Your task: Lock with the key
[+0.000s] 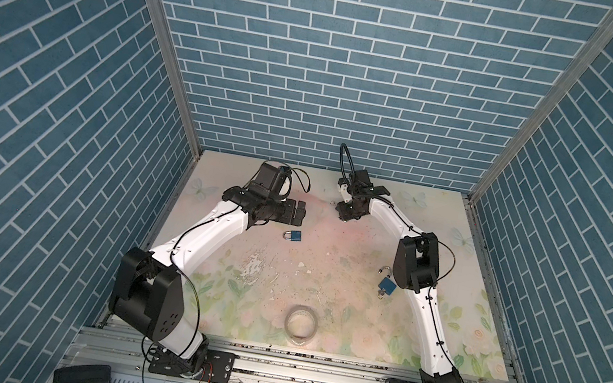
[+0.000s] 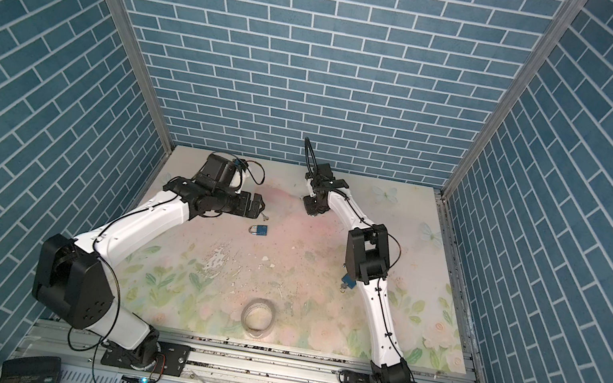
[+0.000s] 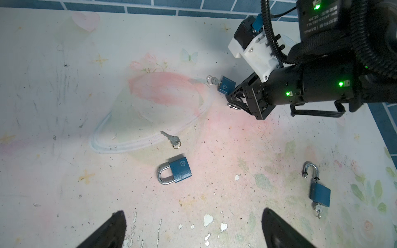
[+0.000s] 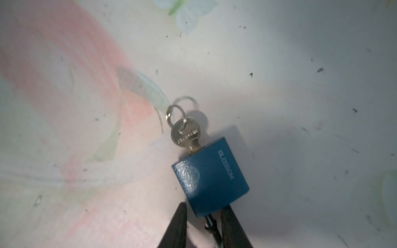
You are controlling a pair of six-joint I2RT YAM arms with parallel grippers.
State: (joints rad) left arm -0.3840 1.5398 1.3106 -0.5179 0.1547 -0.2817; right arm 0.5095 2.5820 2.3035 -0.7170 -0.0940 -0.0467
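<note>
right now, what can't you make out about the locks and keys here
- Keyed padlock at the right tool: in the right wrist view its shackle is hidden between the tool's fingers, and whether they grip it is unclear.
- Open padlock: in a top view the right arm covers its shackle.
- Loose key: in a top view it is too small to read its teeth.

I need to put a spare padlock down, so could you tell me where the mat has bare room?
The widest bare patch of the mat lies between the closed padlock, the open padlock and the tape roll. The far right corner by the butterfly prints is free. Crowded: the far middle, with the loose key and the keyed padlock.
</note>
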